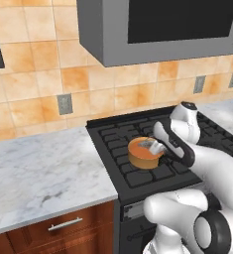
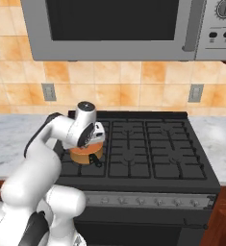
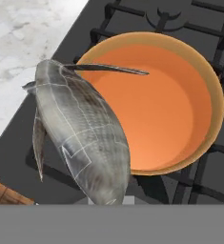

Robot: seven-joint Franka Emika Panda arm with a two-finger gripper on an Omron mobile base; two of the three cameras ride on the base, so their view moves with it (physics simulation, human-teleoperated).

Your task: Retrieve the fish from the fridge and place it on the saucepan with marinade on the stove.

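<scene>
The fish (image 3: 80, 133), greyish-brown with dark scale marks and thin fins, hangs close before the hand camera, and my gripper (image 1: 155, 147) is shut on it. It hovers over the near-left rim of the copper-orange saucepan (image 3: 213, 95), which is filled with smooth orange marinade (image 3: 166, 109). The saucepan (image 1: 140, 159) stands on the front left burner of the black stove (image 2: 153, 149). In the right base view my hand covers only the back part of the saucepan (image 2: 83, 156). The fish hides my fingertips in the hand view. The fridge is out of view.
A grey microwave (image 2: 119, 29) hangs above the stove. A marble counter (image 1: 38, 168) runs to the left, over a wooden drawer (image 1: 63, 225), and another counter (image 2: 220, 139) lies to the right. Black iron grates (image 3: 132, 14) surround the pan.
</scene>
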